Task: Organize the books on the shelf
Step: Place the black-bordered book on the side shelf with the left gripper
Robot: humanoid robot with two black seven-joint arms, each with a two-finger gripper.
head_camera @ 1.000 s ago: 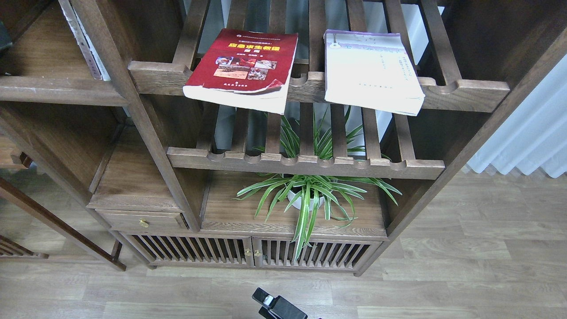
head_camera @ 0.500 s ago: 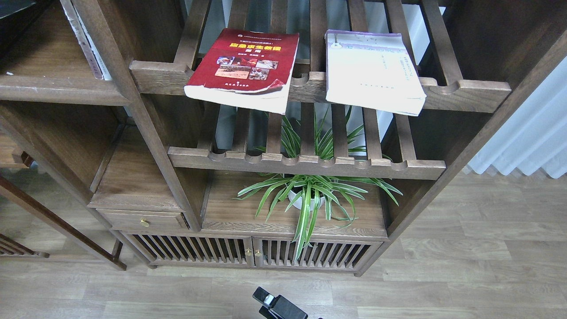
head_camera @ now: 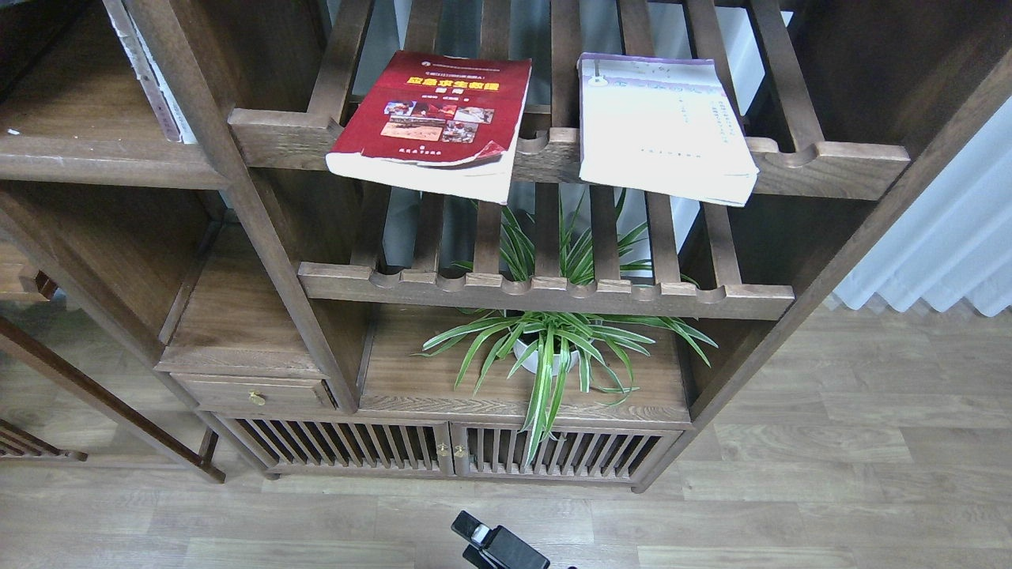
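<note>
Neither book on the rack has shifted vs a sec ago: red book [head_camera: 431, 118] and cream-white book [head_camera: 660, 126] lie flat on the slatted rack [head_camera: 553, 154], both overhanging its front rail. Solid plank shelf [head_camera: 79, 146] sits left — no book placed. Dark-grey book unseen. Only one gripper partly in view, so state can't be told — task looks barely begun.

Two paperbacks flat on upper rack: one red book [head_camera: 431, 118], one cream-white book [head_camera: 660, 126]. One thin worn-spine book [head_camera: 150, 75] upright at top left. Two slatted racks: upper rack [head_camera: 822, 162], lower rack [head_camera: 545, 296]. Several solid plank shelves [head_camera: 87, 154]. One potted plant [head_camera: 553, 348]. One drawer [head_camera: 253, 393]. Two slatted cabinet doors [head_camera: 348, 446].
</note>
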